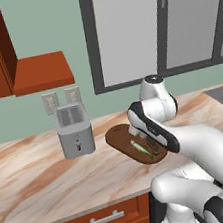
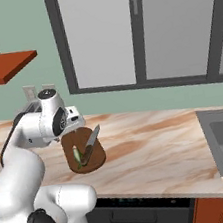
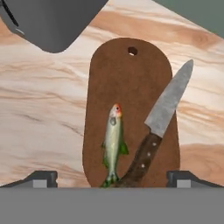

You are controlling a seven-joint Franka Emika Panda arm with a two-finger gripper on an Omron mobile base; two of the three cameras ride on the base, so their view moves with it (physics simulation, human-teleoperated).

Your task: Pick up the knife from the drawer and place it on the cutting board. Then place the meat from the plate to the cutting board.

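Knife (image 3: 162, 127) and meat (image 3: 113, 142) both lie on the board (image 3: 131, 78); gripper (image 3: 112, 179) hovers above, wide open, empty. Task looks complete.

Arm (image 1: 189, 147): glossy white rounded shells, bulbous links, with dark grey to black bands at the joints. Top joint ends in a flat dark cap ringed in white. Claw (image 3: 112, 178): two small grey blocky fingertips (image 3: 41, 178).

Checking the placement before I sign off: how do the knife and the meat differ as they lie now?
The knife is longer than the meat. The knife lies slanted with its blade tip past the cutting board edge; the meat lies along the board, fully on it. Knife is brown and grey, meat pale green. Both rest flat, side by side.
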